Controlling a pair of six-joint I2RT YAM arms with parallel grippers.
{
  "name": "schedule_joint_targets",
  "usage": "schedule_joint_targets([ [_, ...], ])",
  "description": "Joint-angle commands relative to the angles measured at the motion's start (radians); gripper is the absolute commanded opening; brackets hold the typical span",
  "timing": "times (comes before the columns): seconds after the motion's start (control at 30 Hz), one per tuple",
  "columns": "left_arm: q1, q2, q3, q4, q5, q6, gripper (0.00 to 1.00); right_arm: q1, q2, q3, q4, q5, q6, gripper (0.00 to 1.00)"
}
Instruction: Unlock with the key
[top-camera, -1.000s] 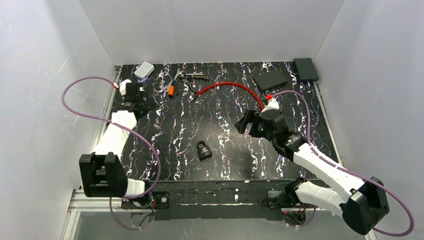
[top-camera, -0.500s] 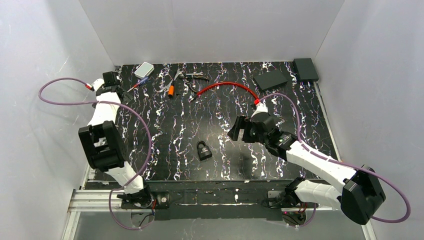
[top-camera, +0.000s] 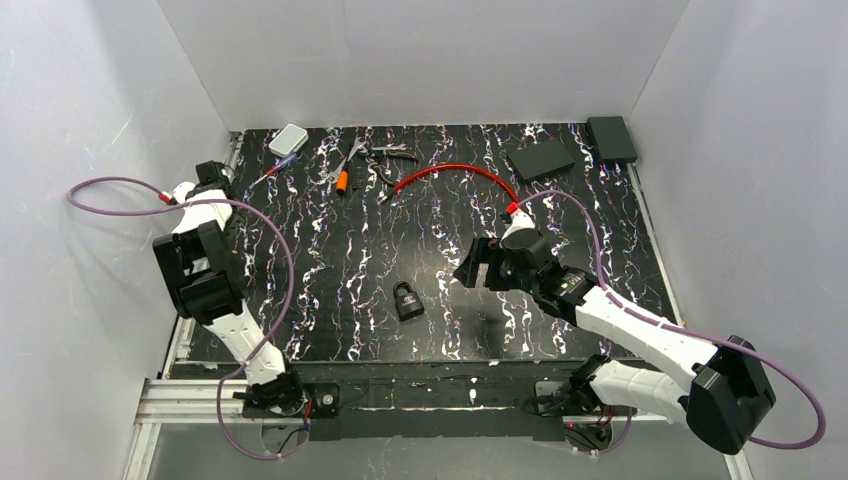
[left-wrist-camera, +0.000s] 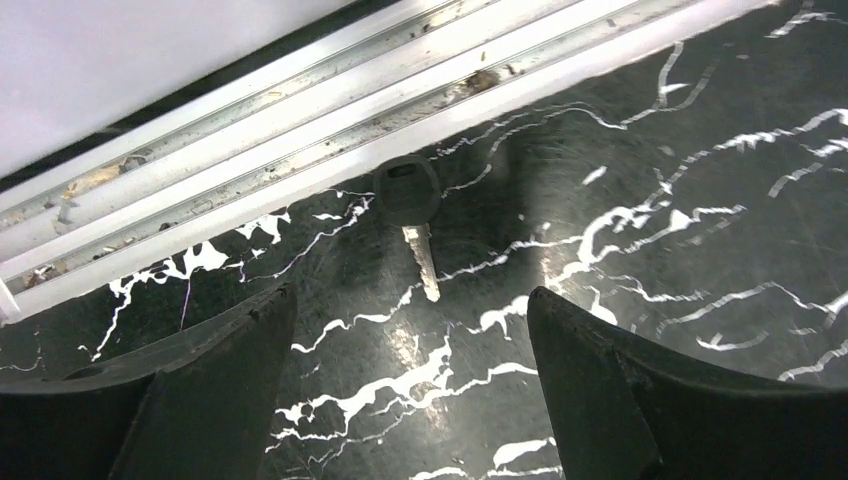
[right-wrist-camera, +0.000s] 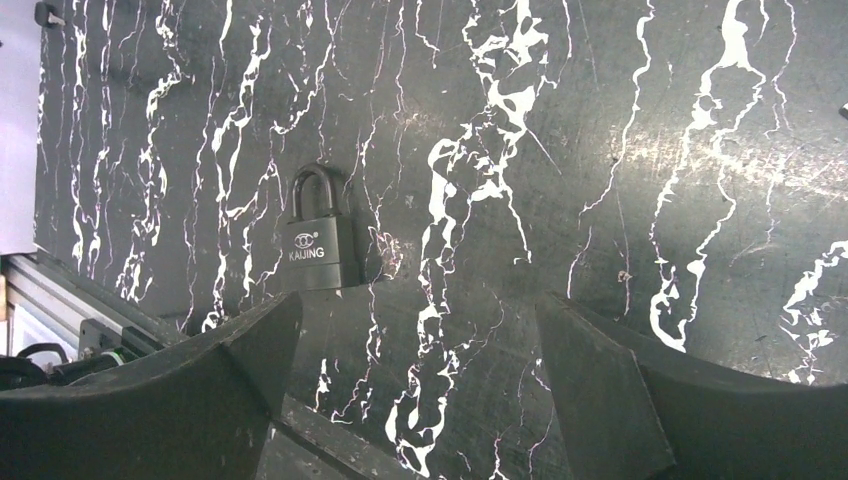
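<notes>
A black padlock (top-camera: 406, 299) lies flat on the marbled black table, near the front middle; it also shows in the right wrist view (right-wrist-camera: 320, 247), shackle closed. The key (left-wrist-camera: 412, 215), black head and silver blade, lies on the table by the left metal rail, just ahead of my open, empty left gripper (left-wrist-camera: 410, 300). In the top view the left gripper (top-camera: 212, 180) is at the table's far left edge and the key is hidden. My right gripper (top-camera: 470, 262) is open and empty, hovering right of the padlock; in its own wrist view (right-wrist-camera: 420, 305) the padlock lies ahead-left.
A red cable (top-camera: 460, 172), an orange-handled tool (top-camera: 343, 180), pliers (top-camera: 385, 153), a small white box (top-camera: 288, 138) and two black boxes (top-camera: 540, 158) lie along the back. The aluminium rail (left-wrist-camera: 300, 120) borders the table's left edge.
The left arm swung from the back left toward the table's left edge and folded back. The right gripper moved left and lower toward the padlock.
</notes>
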Motion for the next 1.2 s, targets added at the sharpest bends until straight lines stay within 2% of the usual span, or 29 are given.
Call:
schedule_joint_targets([
  [0.0,0.047,0.007,-0.036,0.034,0.005,-0.054,0.82,0.005,-0.005,-0.001,0.014,-0.023,0.004,0.94],
  [0.17,0.095,0.031,-0.058,0.072,0.079,-0.077,0.78,0.004,-0.001,-0.006,0.015,-0.033,-0.002,0.94],
  [0.4,0.101,0.057,-0.049,0.078,0.142,-0.072,0.71,0.005,0.019,-0.004,0.036,-0.05,0.008,0.94],
  [0.6,0.098,0.004,-0.068,0.058,0.187,-0.092,0.73,0.007,0.013,-0.015,0.051,-0.049,0.014,0.94],
  [0.67,0.079,-0.009,-0.059,0.026,0.21,-0.037,0.69,0.006,-0.003,-0.022,0.052,-0.048,0.015,0.94],
  [0.73,-0.001,-0.06,-0.049,0.019,0.079,0.065,0.69,0.007,-0.014,-0.026,0.055,-0.045,0.015,0.94],
  [0.77,-0.087,-0.091,-0.022,0.03,-0.049,0.203,0.69,0.006,-0.024,-0.027,0.061,-0.049,0.016,0.94],
  [0.8,-0.099,-0.098,-0.025,0.048,-0.081,0.27,0.69,0.007,-0.035,-0.032,0.066,-0.052,0.017,0.94],
  [0.93,-0.105,-0.125,-0.141,0.254,-0.246,0.508,0.72,0.006,-0.102,-0.046,0.042,-0.087,0.007,0.93],
  [1.17,-0.124,-0.07,-0.16,0.402,-0.242,0.796,0.69,0.006,-0.128,-0.061,0.037,-0.145,-0.015,0.93],
])
